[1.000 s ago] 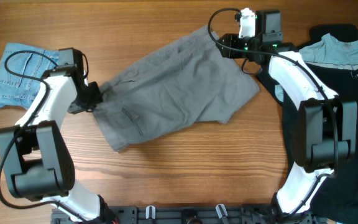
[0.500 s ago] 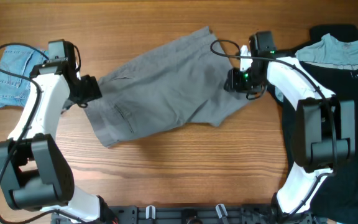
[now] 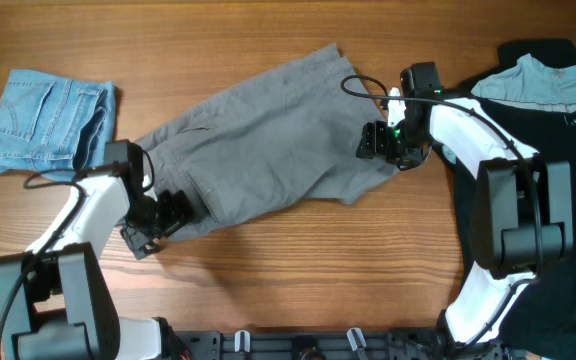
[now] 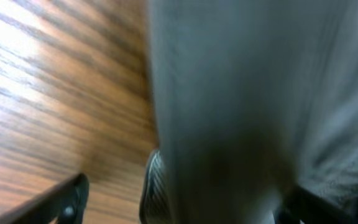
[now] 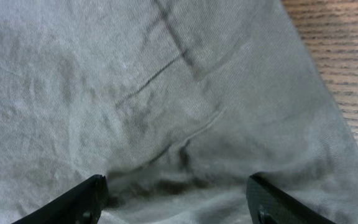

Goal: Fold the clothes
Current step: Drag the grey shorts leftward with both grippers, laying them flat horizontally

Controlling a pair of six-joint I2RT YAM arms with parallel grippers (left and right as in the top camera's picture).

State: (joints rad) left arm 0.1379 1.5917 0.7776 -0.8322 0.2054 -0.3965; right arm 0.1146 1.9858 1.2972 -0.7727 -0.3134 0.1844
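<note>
The grey trousers [image 3: 268,140] lie spread slantwise in the middle of the table [image 3: 298,260]. The right gripper [image 3: 380,143] hovers at their right edge, its fingers [image 5: 86,199] wide apart over the cloth. The left gripper [image 3: 156,215] sits at their near-left corner, open and not holding the cloth.

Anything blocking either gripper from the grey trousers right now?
Nothing visible. The right gripper is open directly over the grey trousers, with only bare cloth between its fingers. The left gripper sits at the trousers' lower-left edge, cloth right at its fingers.
</note>
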